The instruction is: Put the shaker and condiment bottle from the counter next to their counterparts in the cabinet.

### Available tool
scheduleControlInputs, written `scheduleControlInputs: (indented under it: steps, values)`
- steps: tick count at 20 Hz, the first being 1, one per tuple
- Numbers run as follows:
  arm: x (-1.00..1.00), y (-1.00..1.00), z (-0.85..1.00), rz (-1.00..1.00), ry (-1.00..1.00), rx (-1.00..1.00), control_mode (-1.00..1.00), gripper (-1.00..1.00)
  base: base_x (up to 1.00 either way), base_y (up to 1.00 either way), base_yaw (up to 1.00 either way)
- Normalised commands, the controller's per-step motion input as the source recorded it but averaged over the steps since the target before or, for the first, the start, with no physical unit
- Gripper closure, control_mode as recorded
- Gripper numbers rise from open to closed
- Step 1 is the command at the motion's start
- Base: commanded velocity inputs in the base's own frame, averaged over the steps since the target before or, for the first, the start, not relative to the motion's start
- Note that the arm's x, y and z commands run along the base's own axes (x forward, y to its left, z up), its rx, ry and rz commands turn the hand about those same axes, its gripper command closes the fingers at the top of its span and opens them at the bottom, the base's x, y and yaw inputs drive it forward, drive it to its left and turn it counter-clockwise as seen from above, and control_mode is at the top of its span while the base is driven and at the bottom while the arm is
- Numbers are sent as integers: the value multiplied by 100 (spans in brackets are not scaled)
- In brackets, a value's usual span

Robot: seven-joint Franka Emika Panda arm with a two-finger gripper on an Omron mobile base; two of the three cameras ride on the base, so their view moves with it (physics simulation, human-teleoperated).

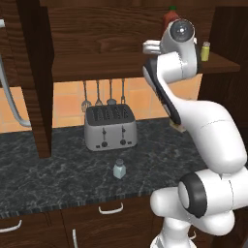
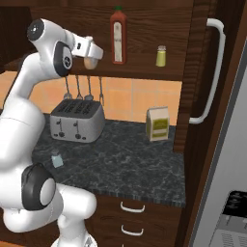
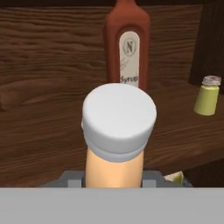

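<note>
My gripper (image 2: 89, 54) is shut on the condiment bottle (image 3: 116, 144), a small orange-tan bottle with a white cap, held up in front of the cabinet shelf (image 2: 144, 72). In the hand view the tall dark red bottle (image 3: 127, 48) stands just behind it, and the yellow-green shaker (image 3: 207, 95) stands to the right. Both counterparts sit on the shelf, the red bottle (image 2: 117, 36) left of the yellow-green shaker (image 2: 161, 56). The pale blue-grey shaker (image 1: 119, 169) stands upright on the black counter (image 1: 48, 169) in front of the toaster, far below the gripper (image 1: 151, 47).
A silver toaster (image 1: 110, 127) sits at the back of the counter under hanging utensils (image 1: 101, 94). A tan carton (image 2: 157, 123) stands at the counter's right end by a dark panel. A dark wooden cabinet door with a white handle (image 2: 214, 72) is on the right.
</note>
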Motion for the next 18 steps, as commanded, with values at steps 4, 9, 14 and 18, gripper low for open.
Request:
scheduleControlInputs:
  steps: [4, 9, 14, 18]
  values:
    - [34, 0, -12, -6, -3, 0, -100, 100, 0, 0, 0]
    - [42, 0, 0, -6, 0, 0, -100, 100, 0, 0, 0]
    - [39, 0, 0, -3, 0, 0, -100, 100, 0, 0, 0]
    - [37, 0, 0, -4, 0, 0, -100, 100, 0, 0, 0]
